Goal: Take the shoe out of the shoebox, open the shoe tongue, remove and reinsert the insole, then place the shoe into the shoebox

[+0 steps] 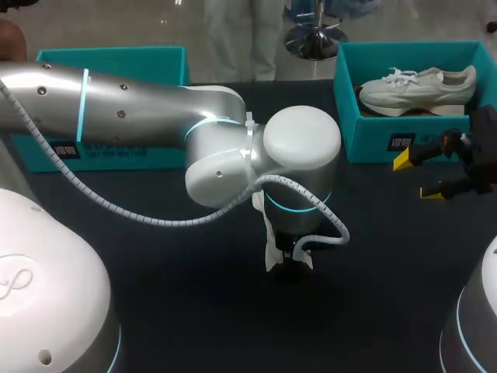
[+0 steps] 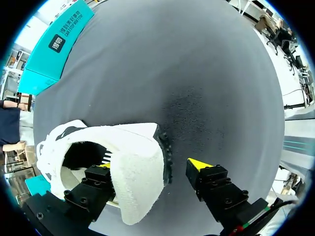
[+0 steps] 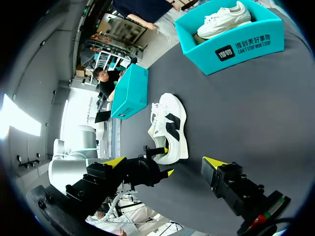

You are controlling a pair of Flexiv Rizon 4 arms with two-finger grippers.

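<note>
**Shoe out on the bench, insole work looking under way**

The left pincer (image 2: 151,166) is standing apart and gripping nothing: one finger is reaching inside the mouth of the shoe (image 2: 138,147), while the other is waiting just outside the heel, with a strip of bench (image 2: 197,73) showing between them. The shoe is standing on its sole mid-bench, well away from its box. Its upper is looking white and finely textured, with a thick foam-like heel collar and a black side panel.

Taking it out seems done. I am judging the tongue-and-insole stage to be in hand, though the pictures are not showing whether the insole is in or out. Reinserting it and boxing the shoe remain.

Farther off, the right pincer (image 1: 417,176) is hovering with its fingers spread and empty, just in front of the teal cardboard shoebox (image 1: 373,144). A second shoe (image 1: 415,87), pale and laced, is lying inside that box. Another teal box (image 1: 116,66) is sitting across the bench.
</note>
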